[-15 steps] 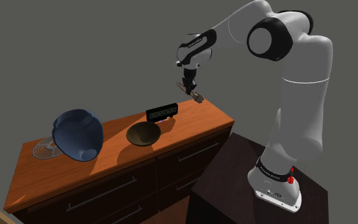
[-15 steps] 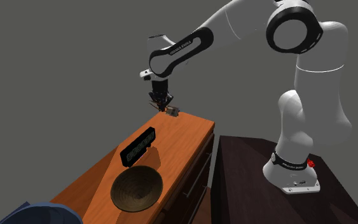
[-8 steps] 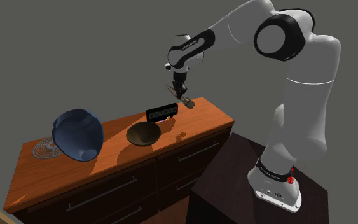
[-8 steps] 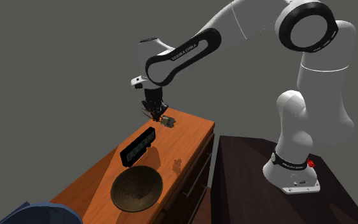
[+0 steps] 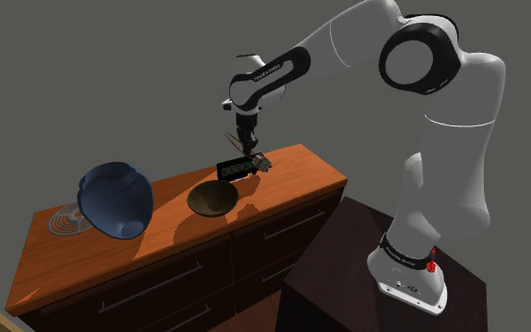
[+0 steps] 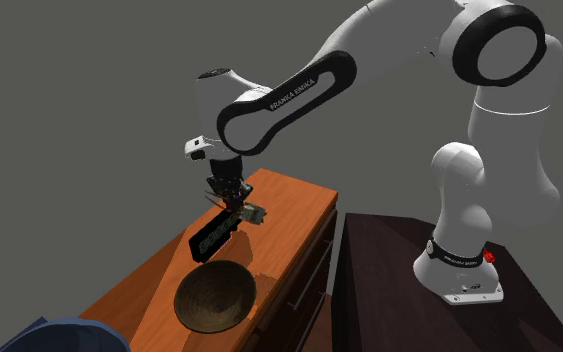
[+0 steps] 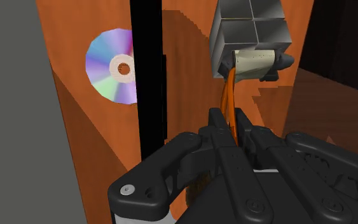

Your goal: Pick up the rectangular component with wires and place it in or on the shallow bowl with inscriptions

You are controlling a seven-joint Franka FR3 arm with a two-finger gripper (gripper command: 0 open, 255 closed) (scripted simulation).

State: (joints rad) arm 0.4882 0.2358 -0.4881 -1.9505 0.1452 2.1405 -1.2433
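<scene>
Two fingers of my end effector [image 7: 234, 130] pinched the orange wires [image 7: 229, 95], so the grey rectangular component [image 7: 250, 32] dangled clear above the surface's [image 5: 296, 174] stand-side end, short of the shallow bowl [image 5: 211, 199].

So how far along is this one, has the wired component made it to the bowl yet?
Not yet. Done: the pick. The gripper is shut on the orange wires of the rectangular component, which hangs clear above the dresser top. In hand: the carry; it hangs beside the black display, short of the shallow bowl. Left: get over the bowl, lower, release.
</scene>
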